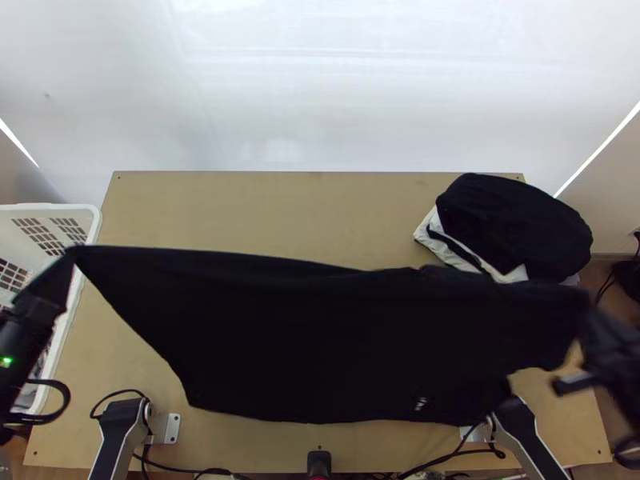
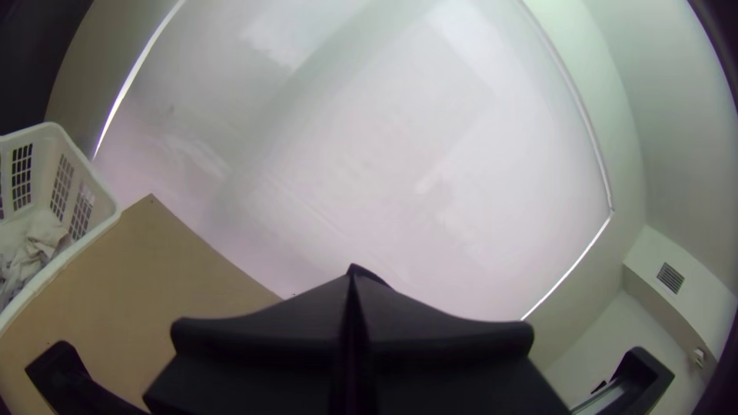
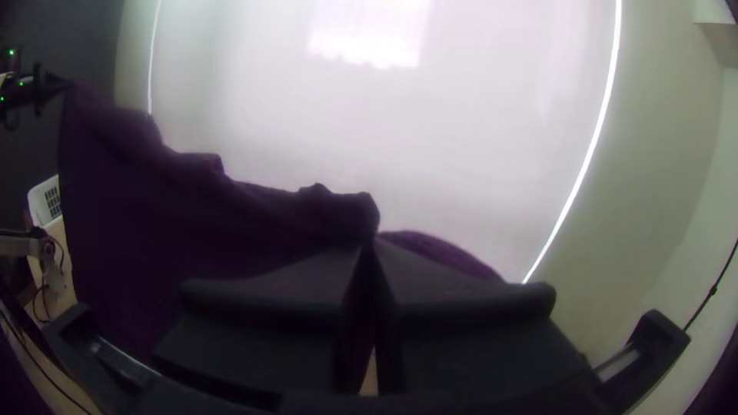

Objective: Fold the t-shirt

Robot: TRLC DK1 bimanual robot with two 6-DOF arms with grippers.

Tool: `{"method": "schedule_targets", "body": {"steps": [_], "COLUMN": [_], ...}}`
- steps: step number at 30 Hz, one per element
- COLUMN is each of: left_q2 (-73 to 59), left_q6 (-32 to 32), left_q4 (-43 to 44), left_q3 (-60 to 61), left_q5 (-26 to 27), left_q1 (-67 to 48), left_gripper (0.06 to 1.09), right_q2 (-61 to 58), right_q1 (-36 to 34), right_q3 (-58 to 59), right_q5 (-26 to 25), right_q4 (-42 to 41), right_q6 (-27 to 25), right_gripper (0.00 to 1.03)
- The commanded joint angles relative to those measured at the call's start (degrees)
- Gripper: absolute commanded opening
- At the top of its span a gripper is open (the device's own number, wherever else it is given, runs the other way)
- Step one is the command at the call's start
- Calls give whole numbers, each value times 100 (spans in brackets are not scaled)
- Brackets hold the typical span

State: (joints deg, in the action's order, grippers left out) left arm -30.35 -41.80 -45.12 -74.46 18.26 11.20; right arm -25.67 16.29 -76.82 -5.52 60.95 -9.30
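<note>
Black cloth t-shirt [image 1: 320, 336] is held spread above light wooden desk [image 1: 280, 212], clamped by flat black L fingers [image 2: 284, 330] nr desk's L edge, flat black R fingers [image 3: 461, 307] nr its R. If overstretched, thin L corner may be lost; if lowered w/o tension, hem may be bunched.

Glossy white backdrop [image 1: 320, 88] rises beyond a light wooden counter [image 1: 256, 210]

The backdrop is smooth, with soft pale reflections; the right wrist view shows a bright glare patch [image 3: 369, 31] high on it. Thin bright white strips [image 3: 590, 150] edge its sides. Plain grey-beige walls [image 3: 665, 154] stand beside it. A brown floor [image 1: 594, 282] shows past the counter's right side. In the left wrist view, a grey slatted vent [image 2: 670, 277] sits in a white boxed ledge [image 2: 649, 250].
</note>
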Motion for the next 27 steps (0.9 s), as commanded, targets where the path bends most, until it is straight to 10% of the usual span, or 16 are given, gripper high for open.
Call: {"method": "schedule_targets", "body": {"steps": [1,15,27], "left_q2": [319,-2168,-6791], "left_q6": [14,779,1078], "left_q4": [-93,2245,1823], "left_q3": [1021,2453,-1528], "left_q5": [37,-490,-921], "left_q1": [14,-443,-892], "left_gripper": [9,9,9], "right_q2": [308,-3436,-6767], "right_q1": [269,700,357], "right_q3": [2338,2329,-1222], "right_q5": [183,192,411], "right_q4": [-909,-4803,-4557], "right_q6": [121,-19,-98], "right_gripper": [3,3,3]}}
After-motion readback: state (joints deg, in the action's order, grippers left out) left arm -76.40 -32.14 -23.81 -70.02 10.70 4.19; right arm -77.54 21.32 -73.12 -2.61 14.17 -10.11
